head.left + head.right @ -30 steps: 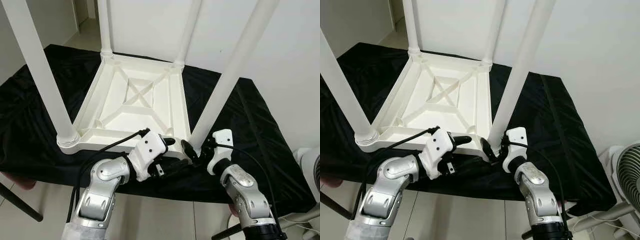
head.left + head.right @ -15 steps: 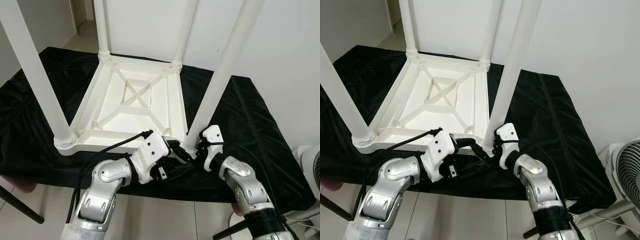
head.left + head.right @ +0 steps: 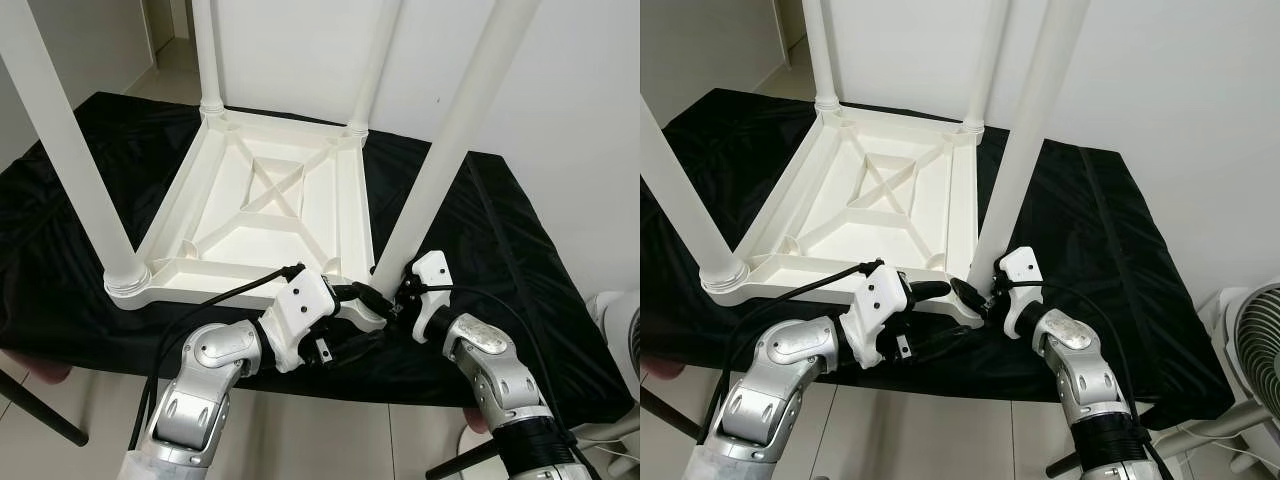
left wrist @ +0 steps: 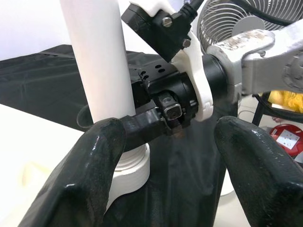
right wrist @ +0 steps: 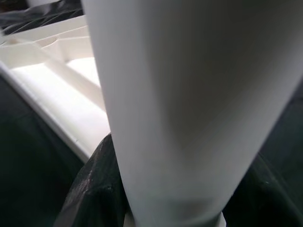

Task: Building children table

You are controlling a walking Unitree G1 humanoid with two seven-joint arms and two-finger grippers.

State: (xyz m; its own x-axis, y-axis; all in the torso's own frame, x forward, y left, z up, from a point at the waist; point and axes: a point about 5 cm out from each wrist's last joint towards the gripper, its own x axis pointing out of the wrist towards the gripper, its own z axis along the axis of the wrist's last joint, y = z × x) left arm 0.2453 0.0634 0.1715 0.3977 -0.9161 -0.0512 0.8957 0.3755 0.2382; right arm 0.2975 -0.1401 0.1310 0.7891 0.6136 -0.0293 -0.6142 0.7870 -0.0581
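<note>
Left-eye view: right gripper (image 3: 385, 303) jaws clasp table leg (image 3: 450, 140); left gripper (image 3: 362, 312) jaws spread.

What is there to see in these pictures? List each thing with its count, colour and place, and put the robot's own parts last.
Table top: one, white, lying upside down on the black cloth, ribbed underside up.
Table legs: four, white, standing upright at the corners of the table top; the near right leg is the one at the grippers.
Black cloth: one, covering the work surface under the table top.
Fan: one, grey grille, on the floor at the robot's right.
Left gripper: one, black fingers open, beside the foot of the near right leg.
Right gripper: one, black fingers closed around the foot of the near right leg.
Arms: two, silver, reaching in from the near edge.
</note>
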